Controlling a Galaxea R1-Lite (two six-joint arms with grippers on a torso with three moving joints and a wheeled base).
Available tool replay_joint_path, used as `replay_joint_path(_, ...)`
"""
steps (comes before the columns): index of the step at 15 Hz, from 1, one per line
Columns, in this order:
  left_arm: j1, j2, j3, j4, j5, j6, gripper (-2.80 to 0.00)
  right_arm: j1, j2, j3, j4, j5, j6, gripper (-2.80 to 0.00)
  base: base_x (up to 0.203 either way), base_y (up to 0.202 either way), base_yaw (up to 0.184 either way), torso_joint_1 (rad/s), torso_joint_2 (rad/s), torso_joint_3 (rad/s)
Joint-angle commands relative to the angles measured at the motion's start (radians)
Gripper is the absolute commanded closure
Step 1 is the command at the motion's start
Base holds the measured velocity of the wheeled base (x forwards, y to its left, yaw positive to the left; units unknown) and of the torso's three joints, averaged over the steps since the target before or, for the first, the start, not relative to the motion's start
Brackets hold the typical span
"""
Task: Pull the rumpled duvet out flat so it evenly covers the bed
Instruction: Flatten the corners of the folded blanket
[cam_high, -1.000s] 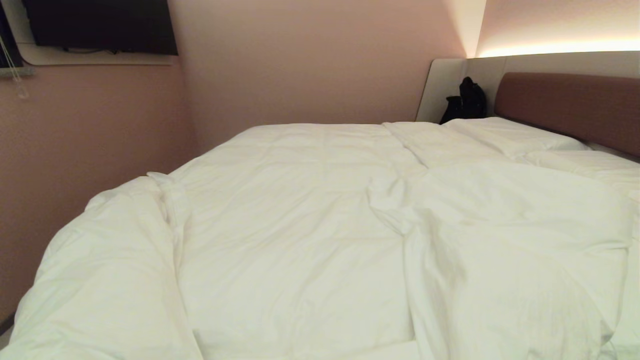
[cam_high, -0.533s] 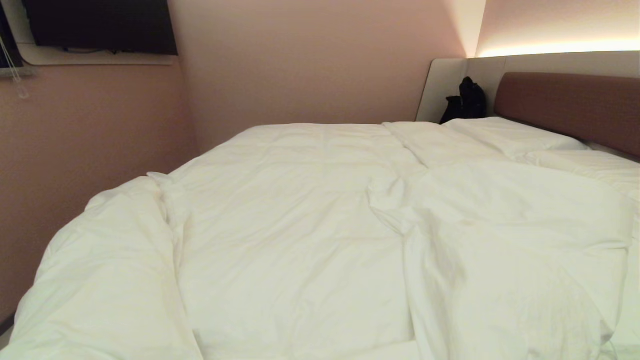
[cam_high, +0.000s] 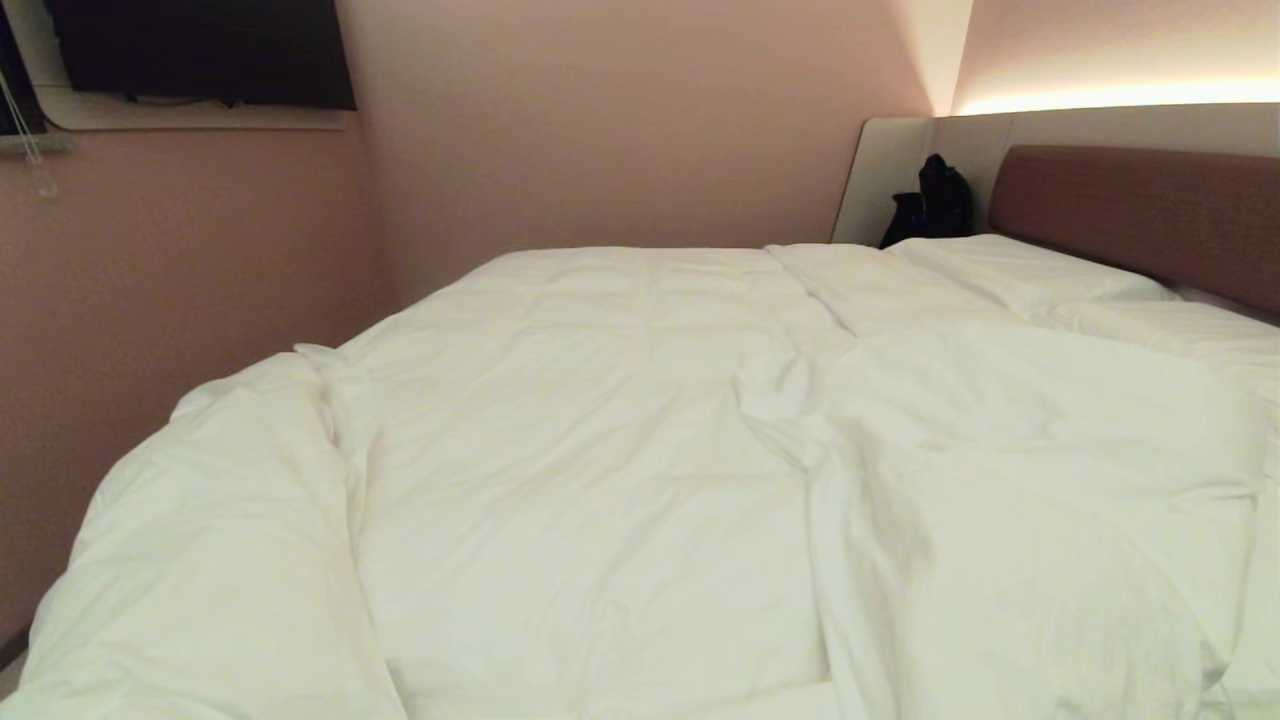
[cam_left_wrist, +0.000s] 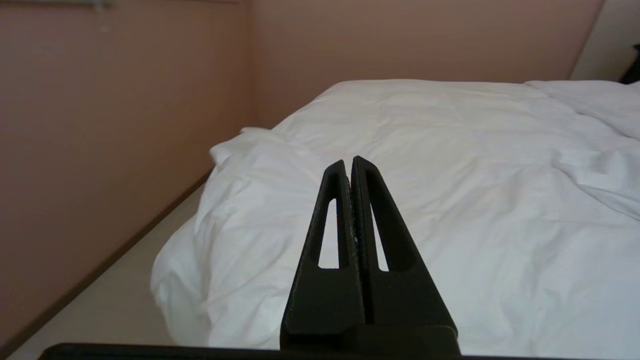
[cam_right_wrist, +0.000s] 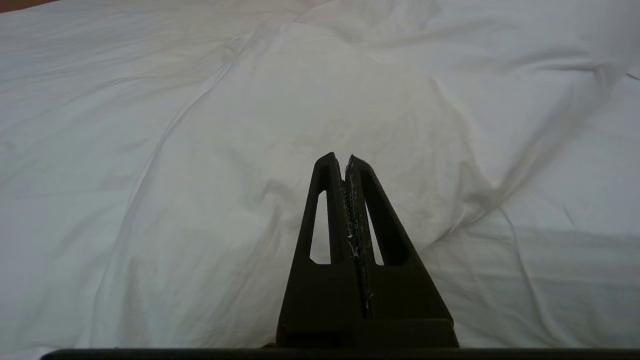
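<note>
My bed (cam_high: 1130, 205) is the landmark here, and I read everything off it from left to right. Off its left side stands the pink wall (cam_high: 200, 260), and high on that wall hangs a dark screen (cam_high: 200, 50). My left gripper (cam_left_wrist: 349, 165) is clenched with nothing between its fingers; in its wrist view it points along the bed's left part, above the duvet and not touching it, with a strip of pale floor (cam_left_wrist: 115, 295) between the bed and the wall. The duvet (cam_high: 600, 480) lies over nearly the whole bed. At the bed's left near corner it bulges in a thick lump (cam_high: 220, 540) that hangs over the edge. Across the middle of the bed it lies fairly flat with shallow creases. Right of the middle a raised fold (cam_high: 800, 420) runs toward the near edge, and the part to the right of that fold is bunched and puffy. My right gripper (cam_right_wrist: 346, 162) is clenched too, holding nothing, and hovers over that bunched right part. At the bed's right end, two white pillows (cam_high: 1030, 270) lie against the brown headboard. A black bag (cam_high: 935, 205) leans in the corner beside the headboard, by the pale panel.
</note>
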Motion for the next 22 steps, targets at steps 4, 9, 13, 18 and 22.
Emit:
replay_joint_path(4, -0.116, -0.007, 0.099, -0.142, 0.001, 0.087, 0.00, 0.000, 0.000, 0.000, 0.000, 0.001, 0.000, 0.00, 0.000, 0.000, 0.000, 0.000, 0.00, 0.000)
replay_joint_path(9, -0.172, -0.118, 0.208, -0.146, -0.006, 0.124, 0.00, 0.000, 0.000, 0.000, 0.000, 0.001, 0.000, 0.00, 0.000, 0.000, 0.000, 0.000, 0.00, 0.000)
replay_joint_path(13, -0.170, -0.231, 0.284, -0.144, -0.058, 0.126, 0.00, 0.000, 0.000, 0.000, 0.000, 0.000, 0.000, 0.00, 0.000, 0.000, 0.000, 0.000, 0.00, 0.000)
replay_joint_path(18, -0.168, -0.274, 0.357, -0.179, -0.069, 0.124, 0.00, 0.000, 0.000, 0.000, 0.000, 0.001, 0.000, 0.00, 0.000, 0.000, 0.000, 0.000, 0.00, 0.000)
replay_joint_path(22, -0.168, -0.274, 0.445, -0.260, -0.071, 0.110, 0.00, 0.000, 0.000, 0.000, 0.000, 0.001, 0.000, 0.00, 0.000, 0.000, 0.000, 0.000, 0.00, 0.000)
